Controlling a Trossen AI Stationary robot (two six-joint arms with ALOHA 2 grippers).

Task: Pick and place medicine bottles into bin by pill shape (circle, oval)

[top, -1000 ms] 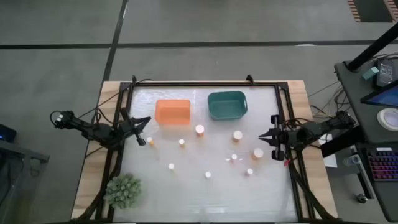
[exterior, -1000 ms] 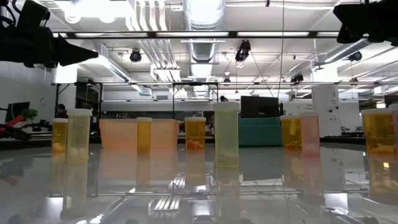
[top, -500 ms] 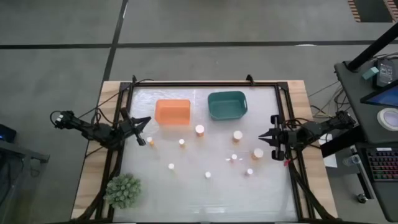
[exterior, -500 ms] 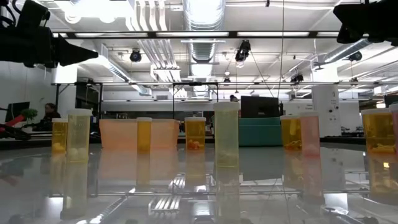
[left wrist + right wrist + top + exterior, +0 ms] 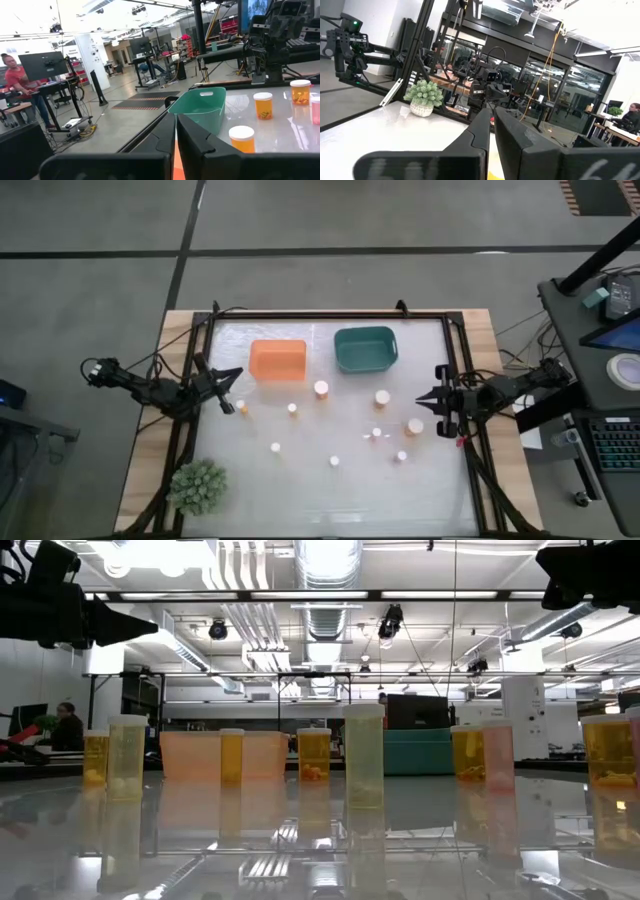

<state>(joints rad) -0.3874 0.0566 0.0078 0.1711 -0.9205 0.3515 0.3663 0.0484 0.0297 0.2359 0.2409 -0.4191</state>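
Note:
Several amber medicine bottles with white caps stand upright on their bases on the white table, among them one (image 5: 321, 388) near the bins, one (image 5: 415, 426) at the right and one (image 5: 275, 447) nearer the front; the low view shows them in a row (image 5: 364, 755). An orange bin (image 5: 277, 360) and a teal bin (image 5: 365, 348) sit at the far side. My left gripper (image 5: 238, 372) (image 5: 176, 134) hovers shut at the table's left edge, holding nothing. My right gripper (image 5: 421, 401) (image 5: 491, 134) hovers shut at the right edge, holding nothing.
A small potted plant (image 5: 197, 485) stands at the near left corner. A black frame (image 5: 330, 315) runs around the table. A desk with a keyboard (image 5: 610, 445) stands to the right. People (image 5: 65, 725) show in the room beyond.

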